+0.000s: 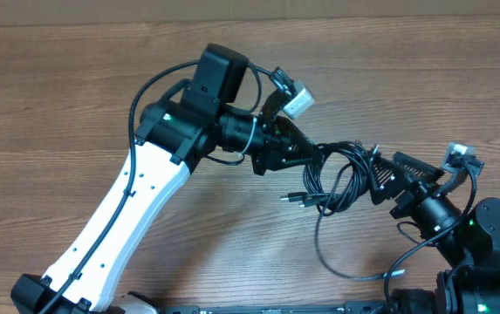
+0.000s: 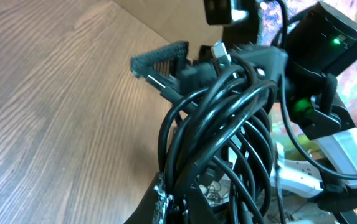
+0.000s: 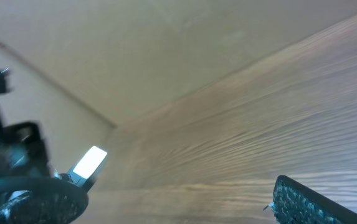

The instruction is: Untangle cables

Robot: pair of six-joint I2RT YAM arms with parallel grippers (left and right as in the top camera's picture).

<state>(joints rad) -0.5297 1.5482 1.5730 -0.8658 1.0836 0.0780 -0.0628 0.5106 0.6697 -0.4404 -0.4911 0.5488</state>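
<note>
From overhead, the tangle of thin black flexible cables (image 1: 347, 170) sits between the two arms over the brown wooden bench (image 1: 75, 96). It looks light, limp and snag-prone, probably best taken at a free outer loop. Left wrist: left jaws clamped together on the bunch. Right wrist: right jaws wide apart, gripping nothing.

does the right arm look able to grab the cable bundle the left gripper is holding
Probably yes: the right gripper is open and right beside the cables, nothing between them, while the left gripper is shut on the bundle's other side.
</note>
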